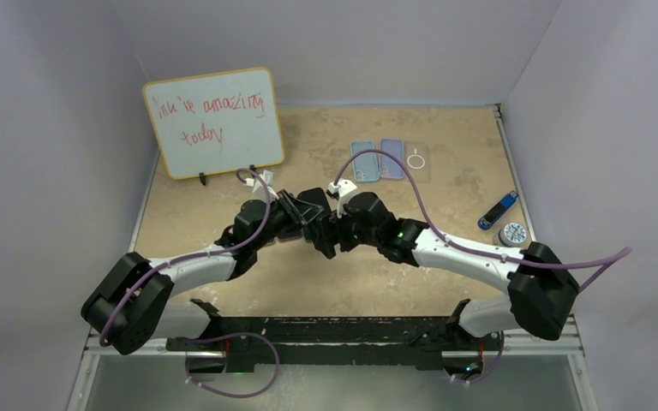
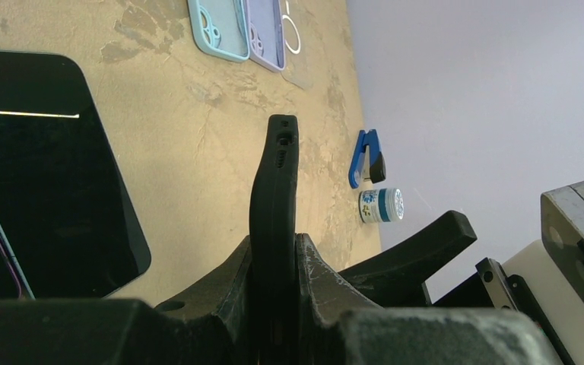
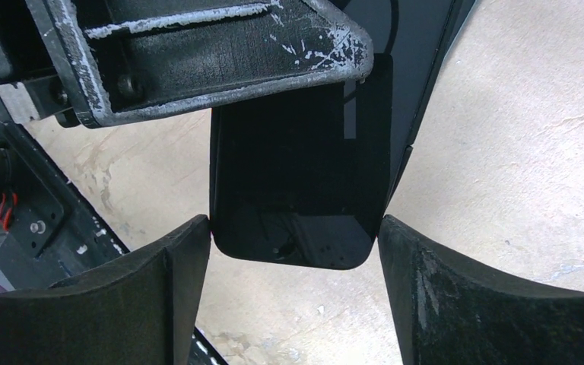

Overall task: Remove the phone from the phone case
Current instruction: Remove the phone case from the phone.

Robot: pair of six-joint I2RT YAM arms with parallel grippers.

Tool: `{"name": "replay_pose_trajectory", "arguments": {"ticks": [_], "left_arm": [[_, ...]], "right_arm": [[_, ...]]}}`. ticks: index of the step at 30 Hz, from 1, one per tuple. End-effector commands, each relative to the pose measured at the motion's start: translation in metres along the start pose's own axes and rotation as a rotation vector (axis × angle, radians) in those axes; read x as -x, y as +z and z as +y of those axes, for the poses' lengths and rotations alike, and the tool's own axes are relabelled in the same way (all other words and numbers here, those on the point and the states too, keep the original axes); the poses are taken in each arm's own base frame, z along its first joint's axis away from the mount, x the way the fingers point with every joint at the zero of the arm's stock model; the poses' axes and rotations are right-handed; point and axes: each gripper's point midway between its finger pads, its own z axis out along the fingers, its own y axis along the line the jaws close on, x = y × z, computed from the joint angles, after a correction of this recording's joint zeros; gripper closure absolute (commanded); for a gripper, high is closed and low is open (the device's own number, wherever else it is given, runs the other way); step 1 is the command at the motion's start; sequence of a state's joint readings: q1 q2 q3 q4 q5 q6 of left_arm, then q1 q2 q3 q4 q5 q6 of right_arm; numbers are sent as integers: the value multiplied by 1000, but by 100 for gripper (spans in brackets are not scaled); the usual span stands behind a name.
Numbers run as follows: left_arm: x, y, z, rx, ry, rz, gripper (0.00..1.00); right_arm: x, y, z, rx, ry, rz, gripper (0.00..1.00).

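Closest in, the left hand [image 2: 274, 245] is pinched tight on the phone case [image 2: 275, 175]. The case shows as a thin black strip seen edge-on that bows a little above the fingers, with small cut-outs near its tip. Facing it, the right hand [image 3: 295, 228] is spread wide, one fingertip against each long edge of the phone [image 3: 296, 175]. The phone's dark glossy face runs up under the left hand's scuffed finger.

Both hands meet in mid-air over the middle of the counter [image 1: 454, 137]. How much of the phone sits inside the case I cannot tell.

I'd judge the phone rigid, weighty for its size and slick on the glass. The edges look like the right place to grip it, and a drop would hurt it. The case looks soft and rubbery, so it should peel back from a corner or lip rather than slide off.

Further out lie three spare cases [image 1: 390, 160], a blue clip-like thing [image 1: 497, 210], a small round tin [image 1: 514, 233] and a whiteboard [image 1: 214, 122].
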State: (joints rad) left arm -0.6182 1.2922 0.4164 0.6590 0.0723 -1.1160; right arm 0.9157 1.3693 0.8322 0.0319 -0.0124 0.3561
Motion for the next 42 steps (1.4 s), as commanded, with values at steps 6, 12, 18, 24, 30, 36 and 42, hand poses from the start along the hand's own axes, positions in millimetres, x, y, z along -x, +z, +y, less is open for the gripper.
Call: {"name": "replay_pose_trajectory", "arguments": {"ticks": [6,12,18,24,30,36,42], "left_arm": [[15,-5,-49,-187,-92,-56,100],[8,-14,-65,-255,-190,-40,100],[7,-23,-75,-298,-254,-35,100],[4,-27,-85,-324,-257,-16,100],[-10,-26,-93,-363,-288,37,100],[-27,-20,-100,-392,-291,95,100],[-38,-9,-90,-362,-241,127,100]], "right_arm": [[12,5,-3,-39,-4,-22,31],[11,11,-8,-62,9,-41,28],[11,16,-11,-74,20,-59,25],[2,20,-4,-29,45,-34,25],[-4,27,-6,-29,42,-19,21],[-12,24,-20,-40,74,-13,29],[-17,7,-30,-9,117,-20,64]]}}
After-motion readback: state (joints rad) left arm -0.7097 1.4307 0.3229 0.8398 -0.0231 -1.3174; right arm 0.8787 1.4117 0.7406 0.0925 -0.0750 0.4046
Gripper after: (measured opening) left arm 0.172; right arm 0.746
